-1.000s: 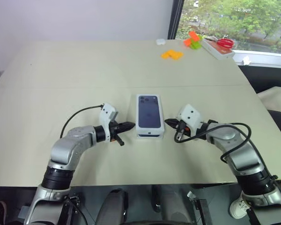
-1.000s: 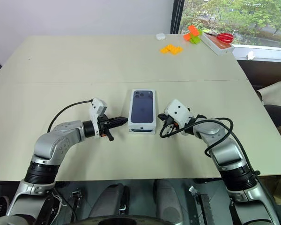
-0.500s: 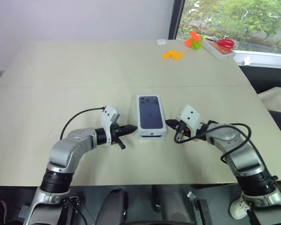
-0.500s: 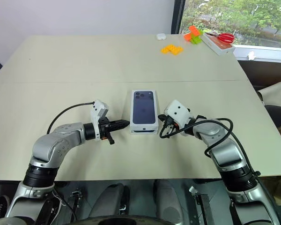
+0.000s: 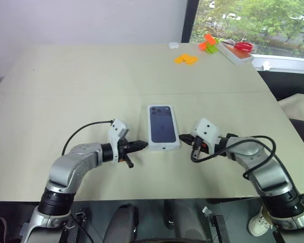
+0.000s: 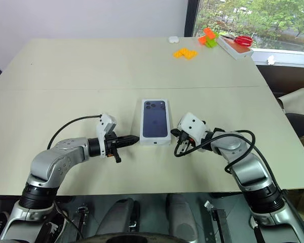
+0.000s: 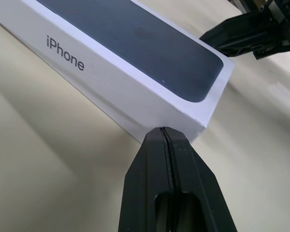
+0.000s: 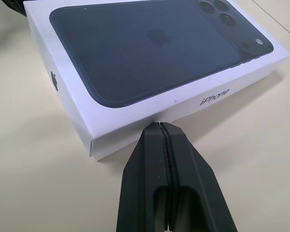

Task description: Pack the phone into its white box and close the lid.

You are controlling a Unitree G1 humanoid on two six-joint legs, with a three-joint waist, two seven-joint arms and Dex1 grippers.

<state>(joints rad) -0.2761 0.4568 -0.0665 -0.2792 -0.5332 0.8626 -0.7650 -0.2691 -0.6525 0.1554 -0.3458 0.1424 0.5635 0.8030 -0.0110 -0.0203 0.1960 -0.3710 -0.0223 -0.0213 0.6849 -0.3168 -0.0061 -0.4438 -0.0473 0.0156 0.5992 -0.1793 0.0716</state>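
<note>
The lid (image 5: 162, 126), white with a dark phone picture on top, lies flat and closed over the white box in the middle of the table (image 5: 81, 91). The box tray beneath it cannot be told apart from the lid, and the phone is hidden. My left gripper (image 5: 143, 145) is shut, its tip just off the lid's near left corner (image 7: 203, 128). On the other side my right gripper (image 5: 182, 137) is shut too, its tip close to the lid's near right edge (image 8: 135, 130). Neither holds anything.
At the far right of the table lie orange pieces (image 5: 186, 59), orange and green blocks (image 5: 209, 44), a flat tray with red scissors (image 5: 237, 49) and a small white object (image 5: 174, 45). The table's right edge (image 5: 289, 126) drops off beside my right arm.
My left gripper has drawn back a little from the box towards the near table edge. Both grippers stay shut, and the lid has sunk down onto the box.
</note>
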